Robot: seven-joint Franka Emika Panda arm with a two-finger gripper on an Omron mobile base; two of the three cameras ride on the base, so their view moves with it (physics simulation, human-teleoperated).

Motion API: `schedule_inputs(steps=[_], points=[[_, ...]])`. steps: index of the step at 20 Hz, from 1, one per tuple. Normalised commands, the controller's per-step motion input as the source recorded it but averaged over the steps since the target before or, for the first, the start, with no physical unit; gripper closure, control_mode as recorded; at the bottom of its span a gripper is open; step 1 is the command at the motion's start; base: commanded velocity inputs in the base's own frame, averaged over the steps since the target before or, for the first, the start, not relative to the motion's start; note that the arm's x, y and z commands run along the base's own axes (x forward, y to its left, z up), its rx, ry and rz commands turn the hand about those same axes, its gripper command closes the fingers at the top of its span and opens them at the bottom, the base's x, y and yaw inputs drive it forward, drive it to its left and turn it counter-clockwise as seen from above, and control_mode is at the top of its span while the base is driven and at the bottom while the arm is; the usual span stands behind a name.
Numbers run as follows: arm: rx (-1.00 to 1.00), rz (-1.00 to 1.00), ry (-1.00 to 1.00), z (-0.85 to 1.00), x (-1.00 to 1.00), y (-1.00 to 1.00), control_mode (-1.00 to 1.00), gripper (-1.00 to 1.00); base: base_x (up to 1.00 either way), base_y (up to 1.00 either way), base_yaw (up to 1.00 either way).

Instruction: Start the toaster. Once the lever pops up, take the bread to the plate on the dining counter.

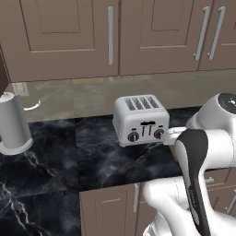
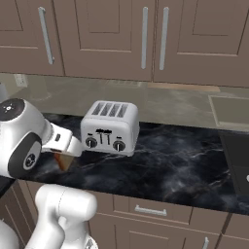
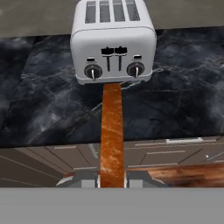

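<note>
The silver-white toaster (image 1: 140, 120) (image 2: 110, 129) (image 3: 113, 41) stands on a black marble counter (image 1: 92, 161), with both black sliders at the top of their tracks. My gripper (image 3: 112, 180) is shut on the bread (image 3: 112, 131), a brown slice seen edge-on and reaching toward the toaster's front. In the right base view the bread (image 2: 63, 161) hangs under my hand, just left of the toaster and over the counter's front edge. The blue plate is out of view.
A paper towel roll on a holder stands at the left of the counter. Brown wall cabinets (image 2: 146, 34) hang above the backsplash. Drawers and cabinet fronts (image 2: 151, 210) sit below the counter edge.
</note>
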Motion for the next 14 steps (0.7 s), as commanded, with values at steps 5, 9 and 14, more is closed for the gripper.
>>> schedule_inputs(steps=[5,9,14], points=[[0.00,0.02,0.00,0.00,-0.01,0.05,-1.00,1.00,0.00,0.00,0.00],[0.00,0.00,0.00,0.00,0.00,0.00,1.00,1.00,-0.06,0.00,0.00],[0.00,0.00,0.00,0.00,0.00,0.00,1.00,1.00,-0.92,-0.35,0.08]])
